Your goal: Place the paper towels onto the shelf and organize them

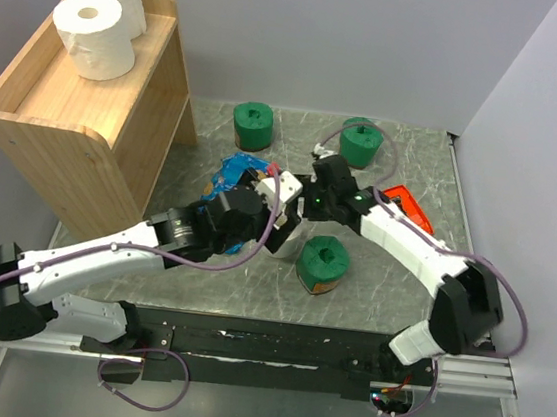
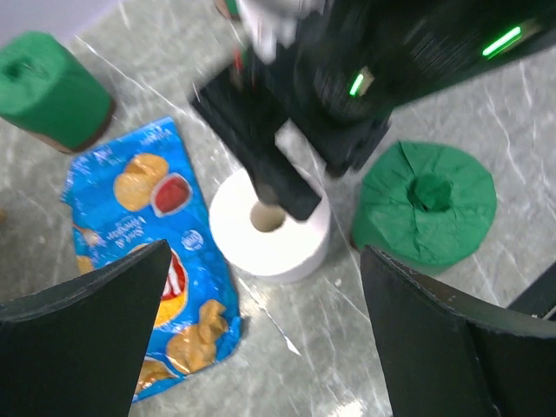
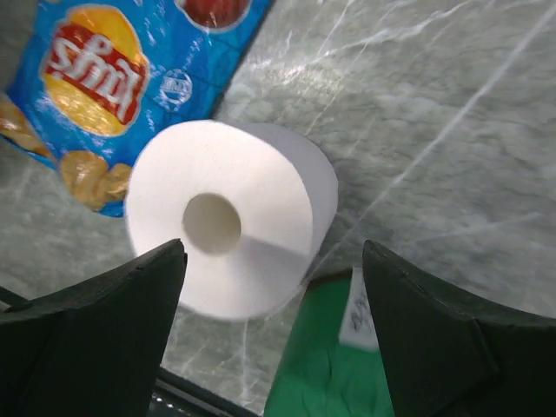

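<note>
A white paper towel roll (image 3: 230, 217) stands on end on the table, also seen in the left wrist view (image 2: 276, 234) and partly in the top view (image 1: 286, 241). My right gripper (image 3: 274, 339) is open and hovers above it, one finger (image 2: 282, 182) over its hollow centre. My left gripper (image 2: 265, 347) is open and empty, high above the table. Three green rolls stand on the table: one right beside the white roll (image 1: 323, 263), two at the back (image 1: 253, 125) (image 1: 360, 142). The wooden shelf (image 1: 39, 106) at the far left carries two white rolls (image 1: 101, 17) on its top tray.
A blue chip bag (image 1: 235, 169) lies flat just left of the white roll, also in the left wrist view (image 2: 143, 261). A small red-orange object (image 1: 406, 204) lies by the right arm. Both arms crowd the middle of the table. Walls close in on both sides.
</note>
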Available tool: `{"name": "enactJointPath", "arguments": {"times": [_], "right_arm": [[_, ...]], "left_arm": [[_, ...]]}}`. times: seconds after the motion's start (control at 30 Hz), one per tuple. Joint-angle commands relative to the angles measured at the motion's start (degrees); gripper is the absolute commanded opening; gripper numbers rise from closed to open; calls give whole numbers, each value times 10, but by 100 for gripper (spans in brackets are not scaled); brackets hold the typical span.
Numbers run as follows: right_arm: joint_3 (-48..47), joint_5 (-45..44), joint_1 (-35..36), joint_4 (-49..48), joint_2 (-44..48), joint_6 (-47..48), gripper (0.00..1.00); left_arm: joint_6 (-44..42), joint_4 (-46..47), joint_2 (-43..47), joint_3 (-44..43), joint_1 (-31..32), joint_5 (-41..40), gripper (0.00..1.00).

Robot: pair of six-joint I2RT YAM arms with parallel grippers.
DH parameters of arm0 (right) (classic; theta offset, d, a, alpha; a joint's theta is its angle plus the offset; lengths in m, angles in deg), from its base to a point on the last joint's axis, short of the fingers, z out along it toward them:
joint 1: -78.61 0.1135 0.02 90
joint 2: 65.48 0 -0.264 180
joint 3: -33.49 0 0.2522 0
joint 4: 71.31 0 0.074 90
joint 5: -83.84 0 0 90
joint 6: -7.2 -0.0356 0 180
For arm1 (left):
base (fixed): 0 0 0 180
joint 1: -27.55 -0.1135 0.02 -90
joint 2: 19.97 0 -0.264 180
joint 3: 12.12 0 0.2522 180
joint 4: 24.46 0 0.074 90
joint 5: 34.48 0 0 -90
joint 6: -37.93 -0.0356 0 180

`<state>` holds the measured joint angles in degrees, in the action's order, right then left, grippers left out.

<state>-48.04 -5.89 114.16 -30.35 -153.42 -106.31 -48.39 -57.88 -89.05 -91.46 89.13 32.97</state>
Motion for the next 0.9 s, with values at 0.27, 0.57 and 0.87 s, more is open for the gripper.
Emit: {"name": "enactJointPath", "arguments": {"times": [0.27, 0.57, 0.87], "right_arm": [[110, -40, -126, 6, 241, -14, 86], [182, -52, -133, 0, 362, -16, 84], [214, -66, -134, -6, 428, -12, 84]], "left_arm": [[74, -103, -174, -130, 4, 0, 98], [120, -146, -297, -221, -30, 52, 88], [148, -160, -354, -247, -53, 64, 74]]}}
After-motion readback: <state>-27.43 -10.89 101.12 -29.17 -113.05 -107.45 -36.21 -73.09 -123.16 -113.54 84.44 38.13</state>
